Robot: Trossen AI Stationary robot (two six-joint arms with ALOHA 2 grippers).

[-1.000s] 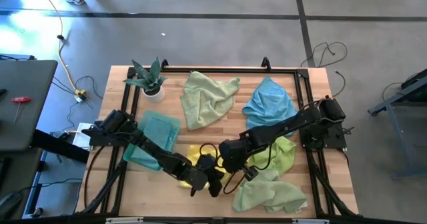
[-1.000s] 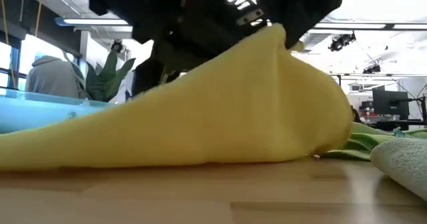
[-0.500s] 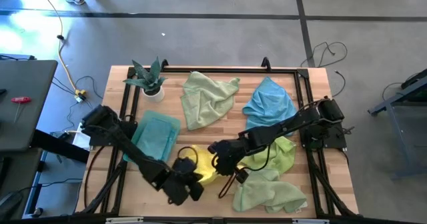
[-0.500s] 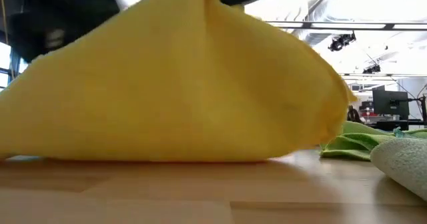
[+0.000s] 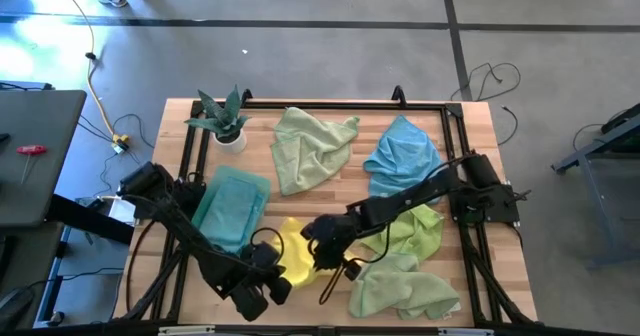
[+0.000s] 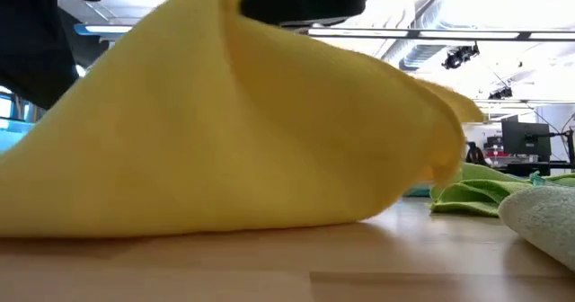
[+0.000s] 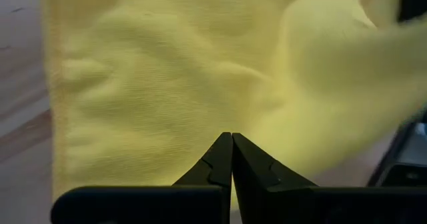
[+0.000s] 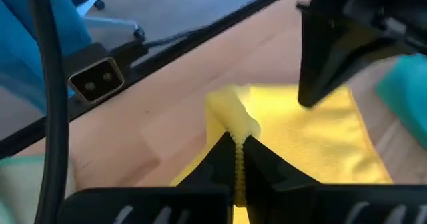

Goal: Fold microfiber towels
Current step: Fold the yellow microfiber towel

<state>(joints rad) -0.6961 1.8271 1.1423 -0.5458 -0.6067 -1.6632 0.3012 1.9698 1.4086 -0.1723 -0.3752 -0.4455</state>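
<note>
Yellow towel (image 5: 293,253) dragged left toward table's front edge (image 5: 330,323).

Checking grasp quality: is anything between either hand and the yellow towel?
Nothing visible. The left hand and right hand are each shut directly on the yellow towel, lifting it off the table.

Light is bright and even across the table (image 5: 470,116) in the high view, with only soft, short shadows under the arms. In the low view, ceiling strip lights behind the yellow towel (image 6: 234,149) glare white, so the room beyond it is washed out; the towel itself sits close to the lens and reads soft. In the left wrist view the towel's weave is blurred near the fingertips and shows more clearly farther off, at the middle left. The right wrist view is evenly lit.
</note>
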